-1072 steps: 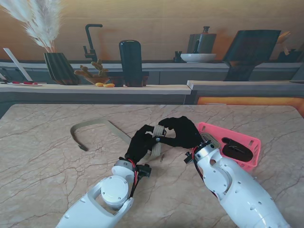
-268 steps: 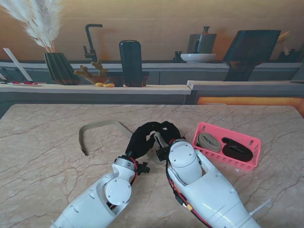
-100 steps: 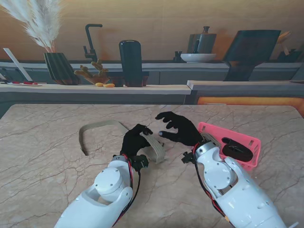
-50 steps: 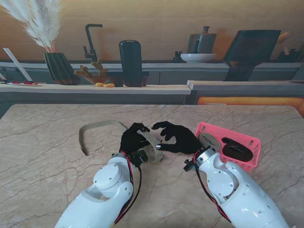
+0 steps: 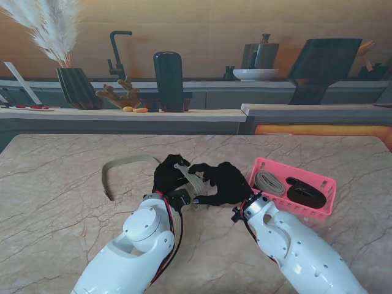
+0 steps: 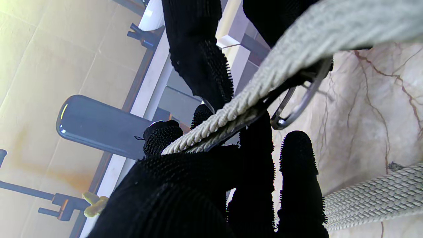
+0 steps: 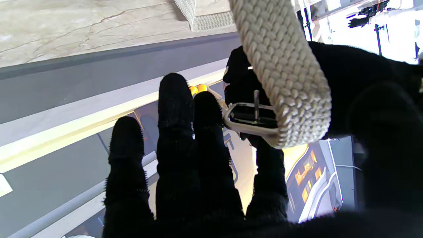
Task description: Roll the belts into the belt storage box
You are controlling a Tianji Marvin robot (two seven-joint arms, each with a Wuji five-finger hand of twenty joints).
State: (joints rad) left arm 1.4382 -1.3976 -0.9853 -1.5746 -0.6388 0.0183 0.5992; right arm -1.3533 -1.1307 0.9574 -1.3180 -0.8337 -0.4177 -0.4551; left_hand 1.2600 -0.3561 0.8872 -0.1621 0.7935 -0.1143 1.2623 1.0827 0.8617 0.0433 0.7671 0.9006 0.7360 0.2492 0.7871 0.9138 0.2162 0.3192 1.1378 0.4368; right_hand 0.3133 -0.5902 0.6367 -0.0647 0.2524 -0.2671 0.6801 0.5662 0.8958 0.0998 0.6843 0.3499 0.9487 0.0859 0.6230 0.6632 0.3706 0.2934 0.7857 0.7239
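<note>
One woven beige belt (image 5: 191, 182) is pinched at its buckle end between the black-gloved left hand (image 5: 169, 176) and right hand (image 5: 222, 183), its tail looping across the marble tabletop (image 5: 61, 202); the pink storage box (image 5: 324, 184) beside them holds two rolled belts.

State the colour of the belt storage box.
Pink: the belt storage box, clearest in the stand view.

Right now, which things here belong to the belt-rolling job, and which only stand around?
Job: beige woven belt, its buckle, left hand, right hand, pink storage box with two rolled belts inside.

Not job: black bottle, faucet, pampas grass vase, white bowl.
</note>
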